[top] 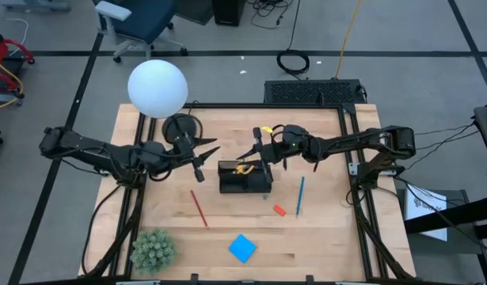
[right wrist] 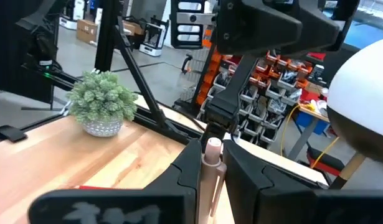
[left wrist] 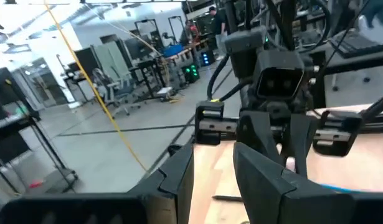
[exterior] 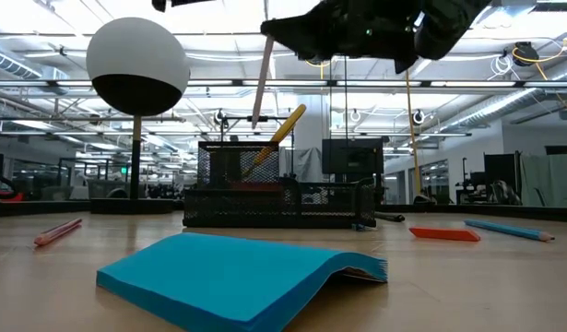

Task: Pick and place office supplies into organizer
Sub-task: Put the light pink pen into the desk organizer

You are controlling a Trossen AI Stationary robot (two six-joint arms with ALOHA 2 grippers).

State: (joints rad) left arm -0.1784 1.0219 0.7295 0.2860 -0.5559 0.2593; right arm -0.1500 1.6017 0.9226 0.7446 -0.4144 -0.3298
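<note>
The black mesh organizer [top: 245, 179] stands mid-table with the yellow-handled scissors [top: 243, 168] standing in it, handle [exterior: 281, 129] sticking up. Just above its tall compartment, my right gripper [top: 256, 150] is shut on a pale pencil [exterior: 261, 78] whose lower tip hangs over the organizer. My left gripper [top: 202, 158] hovers open left of the organizer, nothing between its fingers [left wrist: 179, 180]. On the table lie a red pen [top: 198, 207], a blue pen [top: 300, 195], an orange eraser [top: 279, 210] and the blue note pad [top: 242, 248]. My right gripper pinches the pale pencil between its two fingers [right wrist: 188, 168], close below the pencil's upper end [right wrist: 213, 147]. The fingers come level from the table's right side and lie across the pencil. It hangs nearly upright below them, lifted clear, tip [exterior: 255, 122] above the organizer.
A white globe lamp [top: 157, 89] with a round black base [top: 182, 127] stands at the far left, close behind my left gripper. A green spiky plant [top: 153, 249] sits at the near left corner. The blue note pad lies between the organizer and the near edge.
</note>
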